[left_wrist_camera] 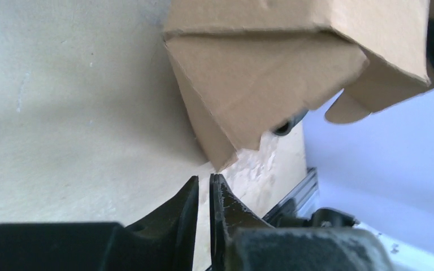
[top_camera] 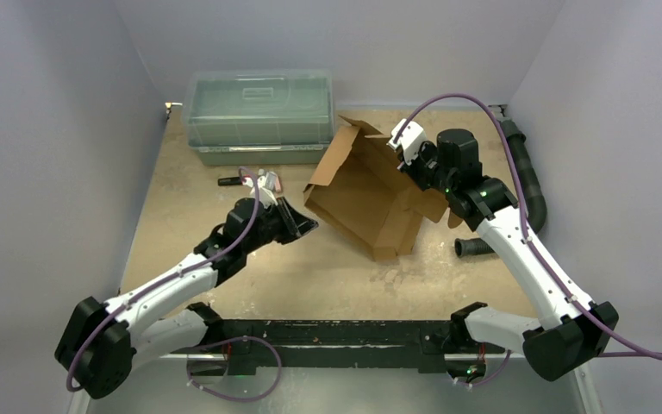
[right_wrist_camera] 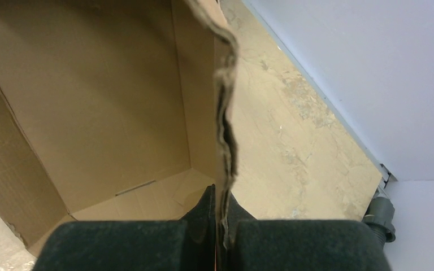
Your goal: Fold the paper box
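Pinching a ragged wall edge of the paper box (top_camera: 366, 194), the right gripper (right_wrist_camera: 221, 195) is clenched on the cardboard right of centre in the overhead frame, and the sheet runs straight up out of its fingers in the wrist view. The box sits half-formed and tilted at the centre of the table (top_camera: 310, 276), its inside showing to the overhead camera. The left gripper (left_wrist_camera: 204, 179) sits left of the box, just short of its near corner (apart, not touching), fingers drawn nearly together on nothing. A clear lidded bin (top_camera: 259, 112) stands at the upper left, behind the box
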{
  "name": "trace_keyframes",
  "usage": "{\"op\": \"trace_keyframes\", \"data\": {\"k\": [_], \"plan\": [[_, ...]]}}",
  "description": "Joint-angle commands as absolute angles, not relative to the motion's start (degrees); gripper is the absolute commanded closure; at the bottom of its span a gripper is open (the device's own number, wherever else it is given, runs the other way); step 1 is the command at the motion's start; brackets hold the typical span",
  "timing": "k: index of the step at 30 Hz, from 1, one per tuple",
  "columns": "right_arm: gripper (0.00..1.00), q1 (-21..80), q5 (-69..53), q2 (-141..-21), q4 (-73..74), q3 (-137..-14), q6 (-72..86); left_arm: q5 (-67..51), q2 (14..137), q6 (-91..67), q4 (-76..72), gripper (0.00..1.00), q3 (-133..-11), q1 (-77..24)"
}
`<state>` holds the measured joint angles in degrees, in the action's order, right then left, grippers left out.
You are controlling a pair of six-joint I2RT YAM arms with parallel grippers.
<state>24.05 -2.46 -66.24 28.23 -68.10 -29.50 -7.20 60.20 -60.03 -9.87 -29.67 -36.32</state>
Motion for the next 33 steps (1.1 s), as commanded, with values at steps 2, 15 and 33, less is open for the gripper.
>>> {"op": "trace_keyframes", "data": {"k": [2, 15, 33], "plan": [[1.0, 24.1, -2.1, -65.1, 25.3, -68.4, -28.4, -7.9, 51.8, -40.5, 5.3, 0.81, -35.9, -36.0], [1.0, 24.0, -3.0, -65.7, 25.8, -68.7, -28.3, -4.8, 51.5, -15.9, 2.5, 0.71, -44.6, -36.0], [1.0, 24.1, -4.4, -66.5, 26.1, -69.2, -28.5, -3.0, 60.9, -13.3, 1.7, 0.87, -48.7, -36.0]]}}
